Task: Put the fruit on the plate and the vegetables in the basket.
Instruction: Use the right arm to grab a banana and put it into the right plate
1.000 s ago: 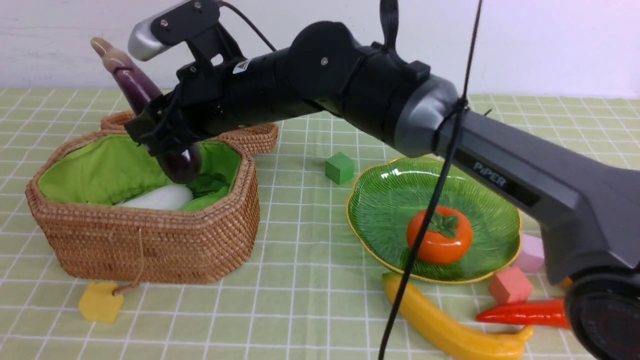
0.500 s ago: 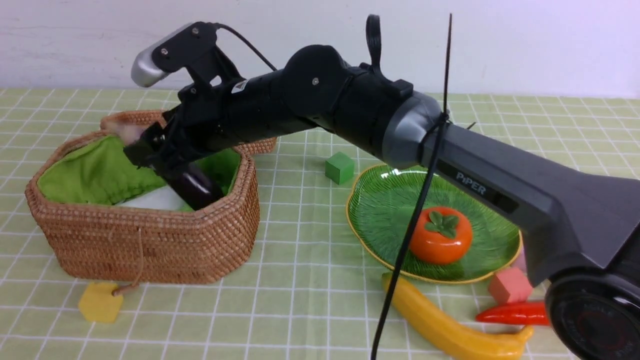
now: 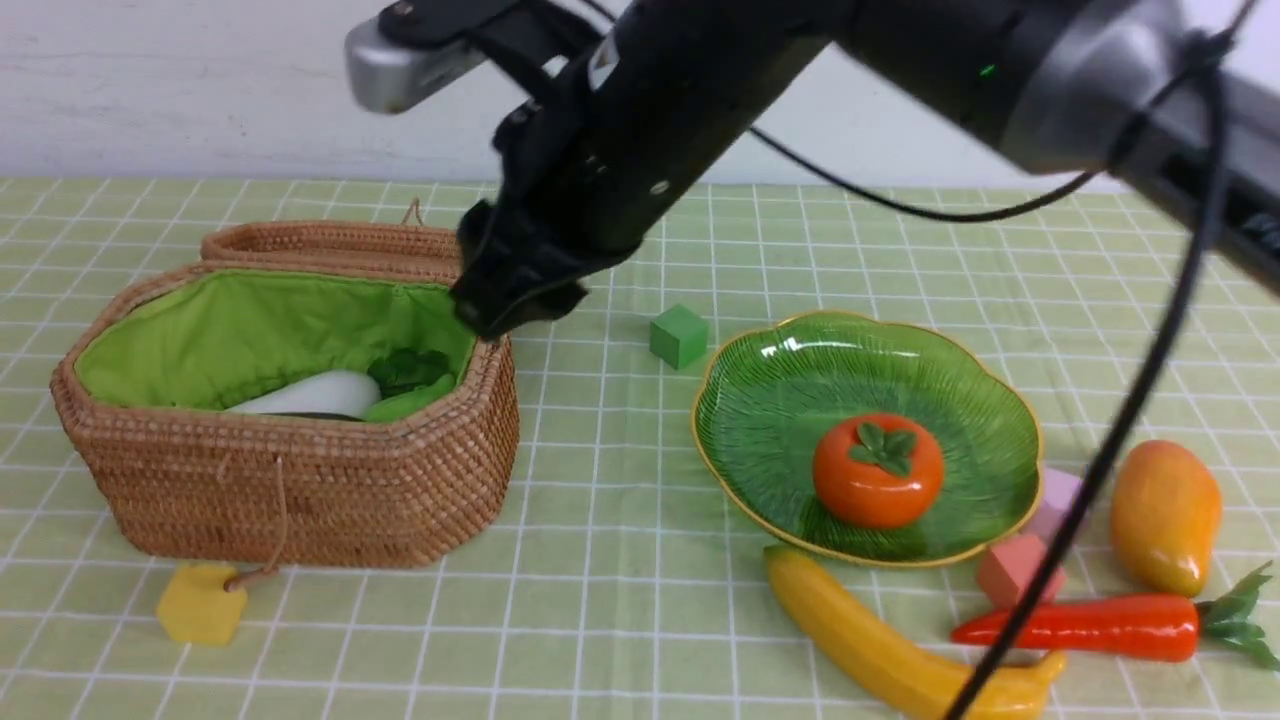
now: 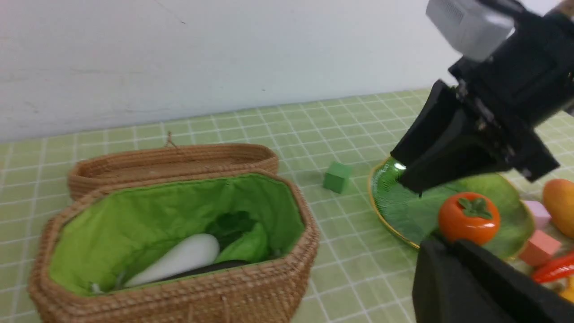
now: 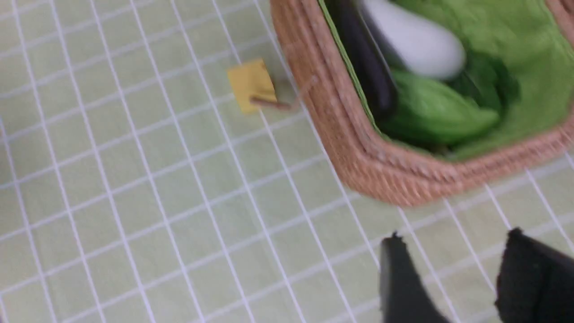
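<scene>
One glossy round persimmon [image 3: 878, 472] sits on ribbed scalloped glass plate [image 3: 800, 380].

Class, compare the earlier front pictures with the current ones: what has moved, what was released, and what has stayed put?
The right gripper let go of the eggplant, which now lies in the basket beside the radish. The gripper has risen out of the basket, open and empty, shifting toward the plate. The basket, plate, persimmon, banana and carrot stayed where they were.

Three fruits [image 3: 878, 472] [image 3: 900, 650] [image 3: 1165, 515], four vegetables [image 3: 310, 395] [image 3: 405, 405] [image 5: 365, 63] [image 3: 1080, 622], four foam cubes [image 3: 679, 335] [image 3: 200, 603] [image 3: 1015, 568] [image 3: 1060, 500], one basket [image 3: 300, 490], one plate [image 3: 960, 370].
</scene>
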